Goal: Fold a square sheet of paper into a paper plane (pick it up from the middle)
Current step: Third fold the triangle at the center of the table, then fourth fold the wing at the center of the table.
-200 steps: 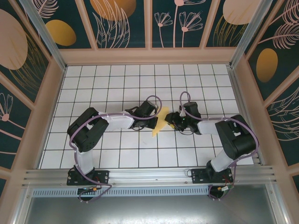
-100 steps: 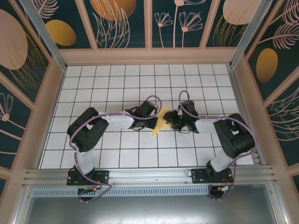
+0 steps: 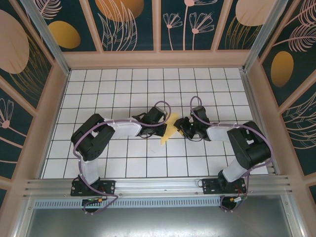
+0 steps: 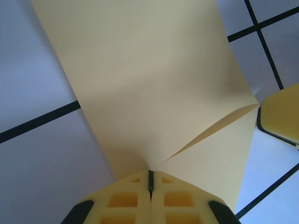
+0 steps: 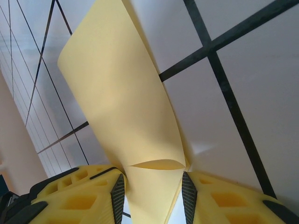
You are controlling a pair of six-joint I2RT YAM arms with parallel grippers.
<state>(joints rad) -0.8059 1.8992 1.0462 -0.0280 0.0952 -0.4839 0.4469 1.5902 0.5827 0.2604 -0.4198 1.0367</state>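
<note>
The square sheet of paper (image 3: 169, 129) is pale yellow and lies on the white grid table between the two grippers. My left gripper (image 3: 163, 124) is shut on the sheet (image 4: 149, 84), with its yellow fingertips (image 4: 150, 173) pressed together. In the right wrist view the sheet (image 5: 121, 93) curls into a loose fold. That fold runs down between the ribbed pads (image 5: 118, 196) of my right gripper (image 5: 153, 186), whose jaws stand apart around it. A right finger (image 4: 282, 116) shows at the sheet's far edge. The paper plane is out of view.
The white table (image 3: 123, 84) with black grid lines is ringed by tan walls (image 3: 158, 59). Both black arms reach inward to the middle. A metal rail (image 3: 158, 185) runs along the near edge by the arm bases.
My right gripper has shifted slightly left, toward the sheet, and its jaws have narrowed a little. The left gripper keeps its grip and has not moved.
</note>
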